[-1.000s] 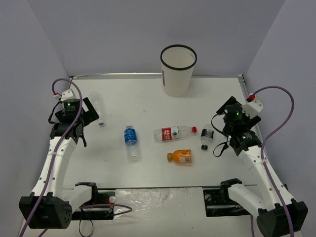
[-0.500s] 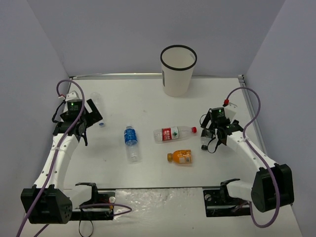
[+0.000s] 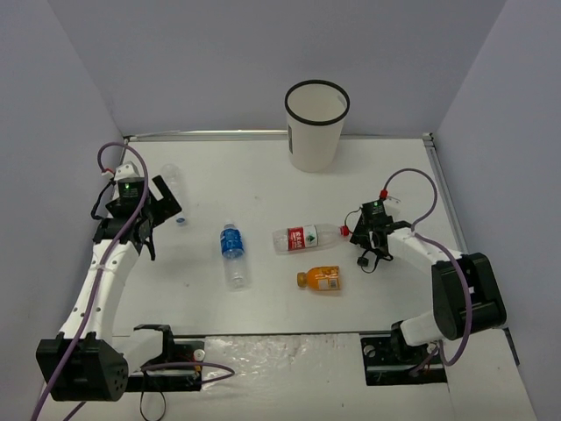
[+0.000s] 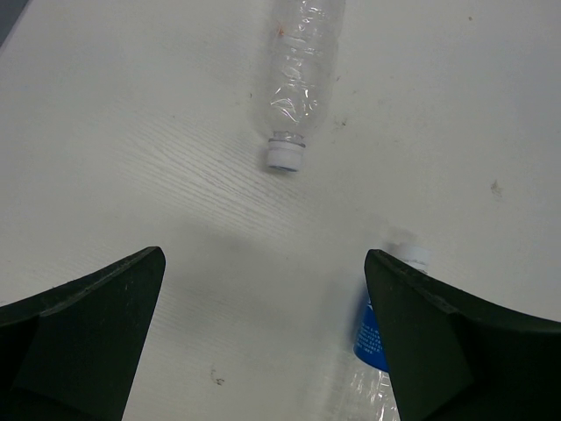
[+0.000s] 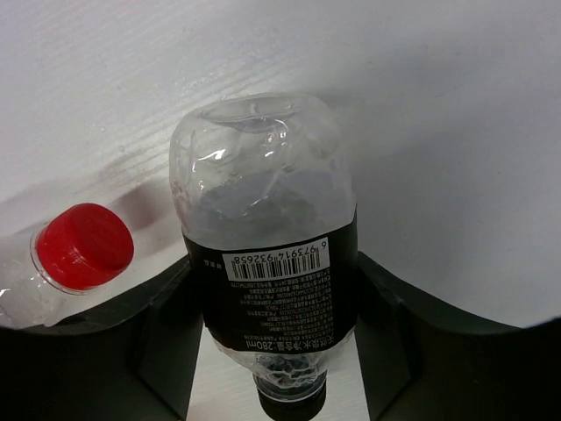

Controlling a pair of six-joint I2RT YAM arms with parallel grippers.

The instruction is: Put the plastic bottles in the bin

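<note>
A short clear bottle with a dark label [image 5: 267,254] lies on the table, and my right gripper [image 5: 272,351] is shut on it, both fingers against the label. From above, the right gripper [image 3: 365,237] covers that bottle. The red cap [image 5: 85,246] of the red-label bottle [image 3: 307,237] lies just to its left. The orange bottle [image 3: 320,279] lies nearer the front. My left gripper [image 4: 263,342] hangs open over bare table, short of the plain clear bottle [image 4: 296,83], with the blue-label bottle [image 4: 370,333] by its right finger. The white bin [image 3: 314,145] stands at the back.
Grey walls enclose the table on three sides. A metal strip [image 3: 210,134] runs along the back edge beside the bin. From above, the plain clear bottle [image 3: 173,186] lies at the left and the blue-label bottle [image 3: 232,253] at centre left.
My right arm swung left and down from the table's right side to the dark-label bottle, and its jaws closed on it. The left arm shifted only slightly and stayed open.
</note>
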